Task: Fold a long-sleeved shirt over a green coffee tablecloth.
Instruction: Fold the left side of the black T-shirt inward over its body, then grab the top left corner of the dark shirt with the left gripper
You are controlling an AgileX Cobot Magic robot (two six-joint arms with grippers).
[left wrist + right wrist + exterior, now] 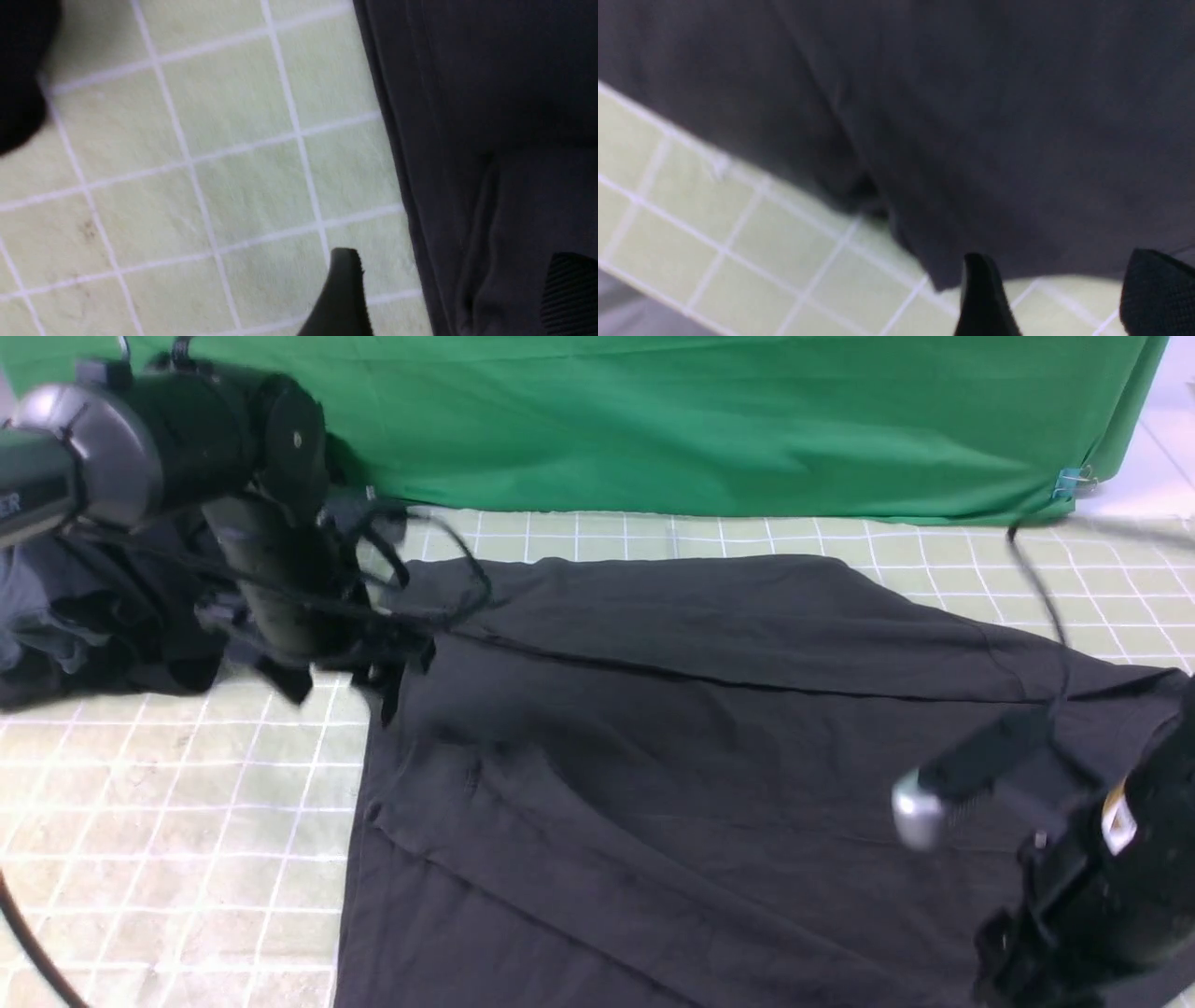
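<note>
Fragment "ER" on left arm [28,490]; right arm sticker [1117,823] illegible.

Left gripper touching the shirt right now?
Cannot tell. Left wrist view: left gripper open, straddling the shirt edge, nothing pinched, but its height above it is unclear. Front view is motion-blurred there.

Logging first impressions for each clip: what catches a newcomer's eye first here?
A big charcoal long-sleeved shirt lies spread across the middle of the pale gridded green coffee tablecloth. The left end effector hangs open above its left edge, with a deep green cloth draped behind.
</note>
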